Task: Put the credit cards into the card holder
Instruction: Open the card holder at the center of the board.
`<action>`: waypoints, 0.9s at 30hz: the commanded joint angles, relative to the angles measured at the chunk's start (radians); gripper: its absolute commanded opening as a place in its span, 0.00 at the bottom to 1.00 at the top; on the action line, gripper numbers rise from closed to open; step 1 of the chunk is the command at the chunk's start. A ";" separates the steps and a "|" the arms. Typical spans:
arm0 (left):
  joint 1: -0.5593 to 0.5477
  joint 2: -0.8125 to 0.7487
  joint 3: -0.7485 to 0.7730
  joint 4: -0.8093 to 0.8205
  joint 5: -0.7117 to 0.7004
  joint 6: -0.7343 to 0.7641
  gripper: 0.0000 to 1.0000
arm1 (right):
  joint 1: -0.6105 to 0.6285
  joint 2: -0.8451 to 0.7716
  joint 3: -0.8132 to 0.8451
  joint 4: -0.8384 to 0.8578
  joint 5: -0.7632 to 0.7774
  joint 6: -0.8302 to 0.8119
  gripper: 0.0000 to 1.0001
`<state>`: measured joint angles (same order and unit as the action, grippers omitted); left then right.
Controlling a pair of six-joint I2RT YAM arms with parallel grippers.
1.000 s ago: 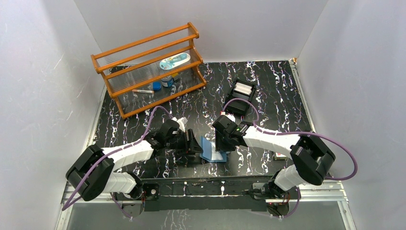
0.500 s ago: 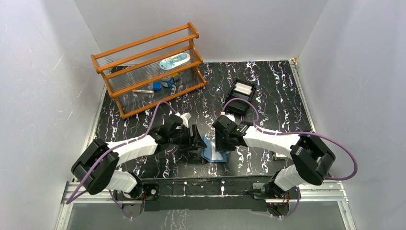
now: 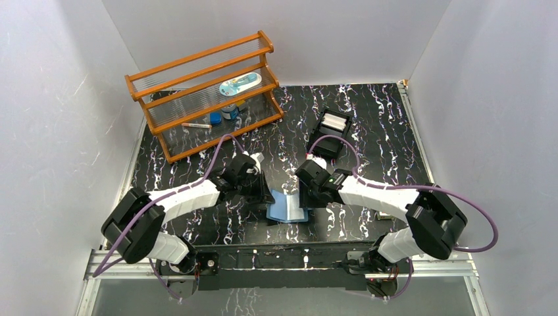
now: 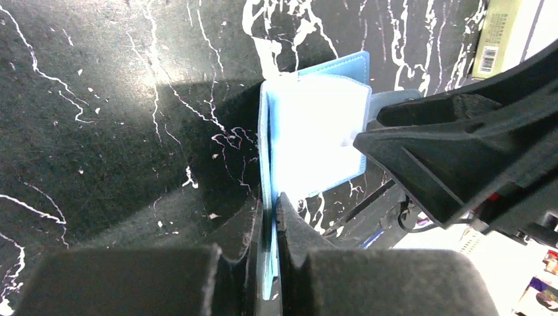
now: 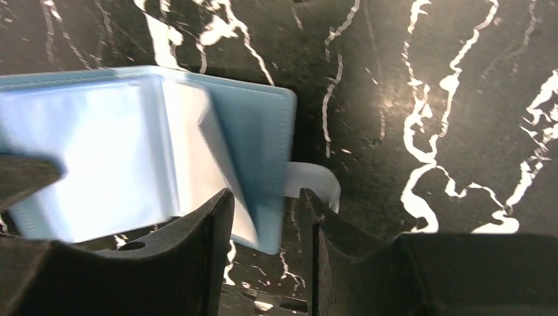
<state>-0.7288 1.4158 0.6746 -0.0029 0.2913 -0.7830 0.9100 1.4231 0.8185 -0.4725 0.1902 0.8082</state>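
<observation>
Blue card holder [image 3: 287,207] is lying opened out on the black marbled table [image 3: 381,118], near the front edge between the two arms. Pale inner pockets face up.

Left gripper [image 4: 270,214] is pinched tight on the edge of the left cover. Wrist view shows the cover sandwiched between the pads, no gap. Right gripper [image 5: 263,220] stands about half open, fingers straddling the corner of the right cover beside the snap tab [image 5: 314,184]. There's a gap between them, so I don't read that as a grip.

Step in hand, as I read it: spreading and pinning the holder so a slot is reachable. No card in either gripper. Credit cards [image 3: 334,122]: the pale rectangles in the black tray [image 3: 327,147] at back right look like them, well apart from the holder. Too small to be sure.

Next move, my call: leave the left clamped as anchor, keep the right at the holder and close its fingers there. Later, bring a card edge-on to a slot mouth. Risk: the thin cover slips, or the holder folds shut once the right lets go.
</observation>
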 commanded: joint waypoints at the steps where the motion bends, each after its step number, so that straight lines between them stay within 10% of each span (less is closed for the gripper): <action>1: -0.004 -0.085 -0.016 -0.032 -0.002 0.017 0.00 | -0.002 -0.044 -0.041 -0.034 0.059 0.009 0.49; 13: -0.004 -0.094 -0.038 0.021 0.037 -0.039 0.00 | 0.002 -0.120 0.092 -0.148 0.011 0.020 0.43; 20: -0.004 -0.065 -0.002 0.000 0.039 -0.043 0.00 | 0.017 -0.207 0.065 0.113 -0.197 0.091 0.00; 27: -0.004 -0.067 -0.007 0.003 0.039 -0.055 0.00 | 0.031 -0.096 0.016 0.283 -0.256 0.128 0.00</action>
<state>-0.7288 1.3540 0.6388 0.0124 0.3210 -0.8303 0.9321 1.2617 0.8589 -0.3286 -0.0048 0.9043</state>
